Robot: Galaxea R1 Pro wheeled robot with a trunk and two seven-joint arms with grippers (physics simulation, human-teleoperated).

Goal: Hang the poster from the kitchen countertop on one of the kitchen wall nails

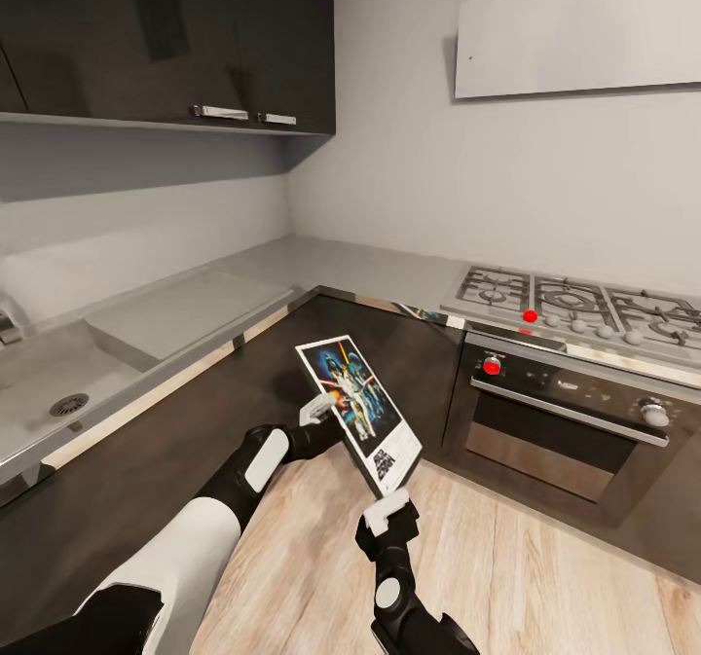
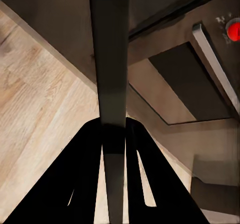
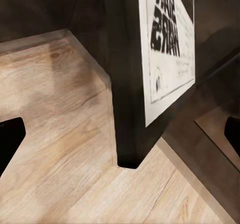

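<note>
Head view, poster: the poster (image 1: 357, 413) was off the kitchen countertop (image 1: 321, 271), held tilted in the air over the wood floor (image 1: 545, 567), in front of the dark cabinet fronts and just beside the oven (image 1: 570, 431).
Head view, left gripper: the left gripper (image 1: 321, 410) met the poster's long left edge, and looked clamped on it.
Head view, right gripper: the right gripper (image 1: 387, 507) sat just under the bottom corner, near the "STAR WARS" lettering; whether it touched could not be told from here.
Head view, room: the L-shaped light-grey worktop ran from the sink (image 1: 58, 382) round to the gas hob (image 1: 584, 305); dark wall cupboards (image 1: 166, 37) hung above, and a pale panel (image 1: 579, 32) sat high on the bare grey wall. No nail could be made out.
Left wrist view, grip: the dark fingers (image 2: 80, 184) closed on the frame's thin edge (image 2: 110, 59), which ran straight away between them.
Right wrist view, grip: the poster's lower corner (image 3: 167, 64) hung in the gap, and both fingertips (image 3: 10, 139) stood well apart from it, so this gripper was spread and holding nothing.
Handling, judged: it looked light, stiff and flat, with a smooth frame that could pivot or slip in a one-sided pinch; taking the opposite edge as well would steady it.
</note>
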